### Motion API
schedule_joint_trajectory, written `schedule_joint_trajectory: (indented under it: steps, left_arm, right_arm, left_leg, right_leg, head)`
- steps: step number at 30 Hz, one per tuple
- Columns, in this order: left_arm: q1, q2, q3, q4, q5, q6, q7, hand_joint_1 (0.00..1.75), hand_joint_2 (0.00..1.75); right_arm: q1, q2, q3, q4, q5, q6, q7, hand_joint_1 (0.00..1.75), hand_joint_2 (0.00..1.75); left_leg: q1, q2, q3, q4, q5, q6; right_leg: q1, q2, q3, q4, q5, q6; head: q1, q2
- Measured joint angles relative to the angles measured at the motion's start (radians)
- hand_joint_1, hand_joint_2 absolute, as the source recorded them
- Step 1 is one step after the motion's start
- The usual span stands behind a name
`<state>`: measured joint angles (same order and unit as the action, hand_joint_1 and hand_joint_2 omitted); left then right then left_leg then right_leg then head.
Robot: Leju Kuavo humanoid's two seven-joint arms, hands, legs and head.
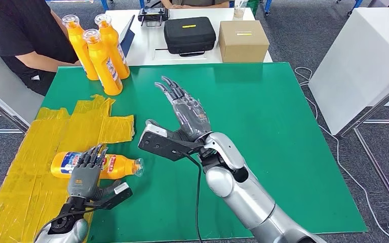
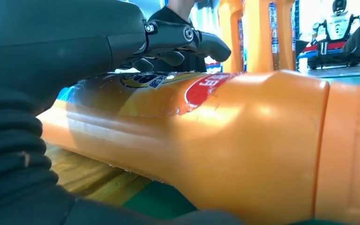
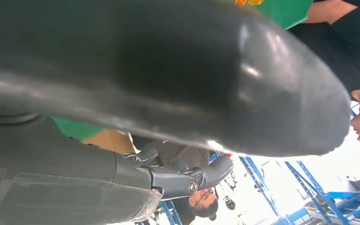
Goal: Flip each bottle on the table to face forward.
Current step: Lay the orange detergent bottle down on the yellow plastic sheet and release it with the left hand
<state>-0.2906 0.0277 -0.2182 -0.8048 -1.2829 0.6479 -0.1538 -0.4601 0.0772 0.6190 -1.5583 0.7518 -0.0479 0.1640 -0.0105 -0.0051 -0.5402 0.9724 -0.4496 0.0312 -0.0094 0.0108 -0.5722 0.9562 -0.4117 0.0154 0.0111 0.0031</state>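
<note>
One orange bottle lies on its side near the front-left corner of the green table, partly on the yellow tape patch that covers that corner. Its cap end points toward the table centre and its red-and-blue label faces up.

The left hand hovers open just above the bottle at the label. The left wrist view shows the fingers arched over the upper side of the body while the thumb side sits low by the near side. The hand is held open over the bottle and does not clamp it.

Handling judgement: the body appears to be smooth, glossy plastic, filled and therefore moderately heavy. It is likely to be stiff enough to resist a squeeze, yet slippery and free to roll on its round side. The best hold is around the straight labelled section, where the width is even. The tapered shoulder and cap give a poor seat and would let the bottle swing.

The right hand hovers above the middle of the table with its fingers extended and spread, holding nothing.

Three upright orange bottles stand grouped at the far-left corner, touching or nearly so. A person's forearm rests just beside them.
</note>
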Motion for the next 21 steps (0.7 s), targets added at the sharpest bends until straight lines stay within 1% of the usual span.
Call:
schedule_joint_trajectory:
  steps: [3,5,10,12,14,16,18,21]
  left_arm:
    - [0.017,-0.002,0.003,-0.04,0.064,-0.032,-0.024,0.0,0.0]
    - [0.044,-0.004,0.01,-0.106,0.152,-0.076,-0.045,0.0,0.0]
    - [0.139,-0.005,0.042,-0.4,0.404,-0.233,-0.058,0.0,0.0]
    - [0.168,-0.002,0.059,-0.519,0.578,-0.287,-0.109,0.0,0.0]
    - [0.191,0.01,0.08,-0.649,0.809,-0.347,-0.166,0.0,0.0]
    - [0.197,0.029,0.106,-0.767,1.0,-0.403,-0.198,0.0,0.0]
    - [0.188,0.048,0.129,-0.849,1.116,-0.443,-0.209,0.0,0.0]
    - [0.159,0.068,0.144,-0.915,1.208,-0.478,-0.212,0.0,0.0]
  right_arm:
    - [0.018,0.0,-0.011,-0.011,0.017,0.001,-0.001,0.0,0.0]
    - [0.032,0.0,-0.024,-0.02,0.025,-0.003,-0.011,0.0,0.0]
    - [0.071,-0.003,-0.075,-0.039,0.007,-0.03,-0.066,0.0,0.0]
    - [0.087,-0.006,-0.095,-0.045,-0.041,-0.051,-0.122,0.0,0.0]
    - [0.111,-0.011,-0.117,-0.048,-0.118,-0.082,-0.214,0.0,0.0]
    - [0.134,-0.015,-0.139,-0.047,-0.198,-0.117,-0.313,0.0,0.0]
    - [0.151,-0.016,-0.156,-0.045,-0.255,-0.149,-0.394,0.0,0.0]
    - [0.167,-0.014,-0.169,-0.037,-0.282,-0.197,-0.476,0.0,0.0]
  left_leg:
    - [0.0,0.0,0.0,0.0,0.0,0.0]
    - [0.0,0.0,0.0,0.0,0.0,0.0]
    - [0.0,0.0,0.0,0.0,0.0,0.0]
    - [0.0,0.0,-0.001,0.0,0.0,0.0]
    - [0.0,0.0,-0.001,0.0,0.0,0.0]
    - [0.0,0.0,-0.001,0.0,0.0,0.0]
    - [0.0,0.0,-0.001,0.0,0.0,0.0]
    - [0.001,0.0,0.0,0.0,0.0,0.0]
  right_leg:
    - [0.0,0.0,0.0,0.0,0.0,0.0]
    - [0.0,0.0,0.0,0.0,0.0,0.0]
    - [0.0,0.0,0.0,0.0,0.0,0.0]
    - [0.0,0.0,-0.001,0.0,0.0,0.0]
    - [0.0,0.0,-0.001,0.0,0.0,0.0]
    - [0.001,0.0,-0.001,0.0,0.0,0.0]
    - [0.001,0.0,-0.001,0.0,0.0,0.0]
    - [0.001,0.0,-0.001,0.0,0.0,0.0]
  head:
    - [0.0,0.0]
    - [0.0,0.0]
    - [0.0,0.0]
    - [0.0,0.0]
    - [0.0,0.0]
    - [0.0,0.0]
    - [0.0,0.0]
    - [0.0,0.0]
